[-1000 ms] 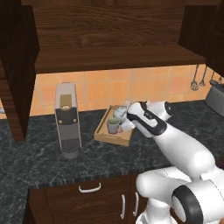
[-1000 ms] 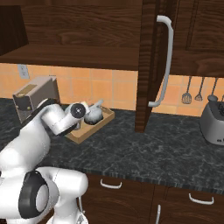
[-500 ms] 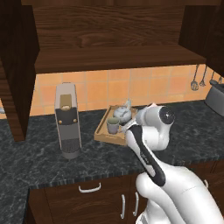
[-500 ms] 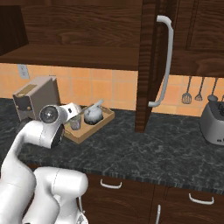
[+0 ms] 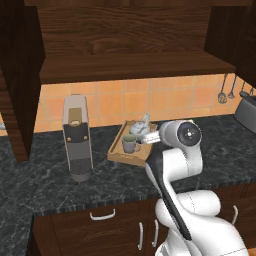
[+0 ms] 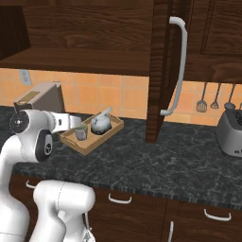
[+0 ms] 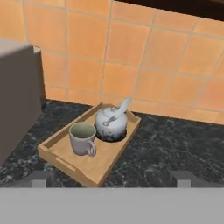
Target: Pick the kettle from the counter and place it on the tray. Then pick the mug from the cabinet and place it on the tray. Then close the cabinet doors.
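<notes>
The light wooden tray lies on the dark speckled counter by the tiled wall. The silver kettle and the grey-beige mug stand side by side in it. My gripper is open and empty, hovering a short way in front of the tray with its fingertips wide apart. From the left base I see the gripper just right of the mug and kettle. The cabinet is open, its shelf bare, with the cabinet doors swung out.
A tall grey coffee machine stands left of the tray. A toaster sits at the far right, with utensils hanging on the wall. The open right door's handle juts out over the counter.
My hand has drawn back from over the tray and the arm has folded toward the base. Kettle and mug stay where they were. The jaws remain open.
</notes>
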You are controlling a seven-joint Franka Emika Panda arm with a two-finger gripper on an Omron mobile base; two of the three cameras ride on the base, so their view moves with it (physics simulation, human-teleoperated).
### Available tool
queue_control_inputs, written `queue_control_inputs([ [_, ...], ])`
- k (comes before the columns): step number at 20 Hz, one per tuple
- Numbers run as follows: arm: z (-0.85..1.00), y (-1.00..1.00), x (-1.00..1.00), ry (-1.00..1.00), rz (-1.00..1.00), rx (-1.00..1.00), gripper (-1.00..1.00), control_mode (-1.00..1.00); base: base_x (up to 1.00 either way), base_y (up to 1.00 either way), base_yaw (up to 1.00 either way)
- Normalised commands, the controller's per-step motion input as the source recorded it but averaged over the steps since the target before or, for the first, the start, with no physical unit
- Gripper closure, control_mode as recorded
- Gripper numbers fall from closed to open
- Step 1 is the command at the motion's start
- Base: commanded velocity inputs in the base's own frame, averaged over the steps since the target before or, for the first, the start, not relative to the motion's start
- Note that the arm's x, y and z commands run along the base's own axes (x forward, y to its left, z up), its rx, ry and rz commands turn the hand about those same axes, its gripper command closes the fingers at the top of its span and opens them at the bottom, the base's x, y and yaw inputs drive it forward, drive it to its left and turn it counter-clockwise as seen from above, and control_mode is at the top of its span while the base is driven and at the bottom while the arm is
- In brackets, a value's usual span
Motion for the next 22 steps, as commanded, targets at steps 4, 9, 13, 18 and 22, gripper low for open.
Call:
queue_control_inputs([
  [4, 0.50, -0.27, -0.59, -0.03, -0.37, 0.22, -1.00, -1.00, 0.00, 0.00, 0.00],
  [9, 0.35, -0.31, -0.54, -0.02, -0.44, 0.24, -1.00, -1.00, 0.00, 0.00, 0.00],
  [13, 0.25, -0.30, -0.56, -0.18, -0.33, 0.30, -1.00, -1.00, 0.00, 0.00, 0.00],
  [18, 0.19, -0.24, -0.59, -0.19, -0.21, 0.16, -1.00, -1.00, 0.00, 0.00, 0.00],
  [22, 0.02, -0.28, -0.55, -0.21, -0.22, 0.05, -1.00, -1.00, 0.00, 0.00, 0.00],
])
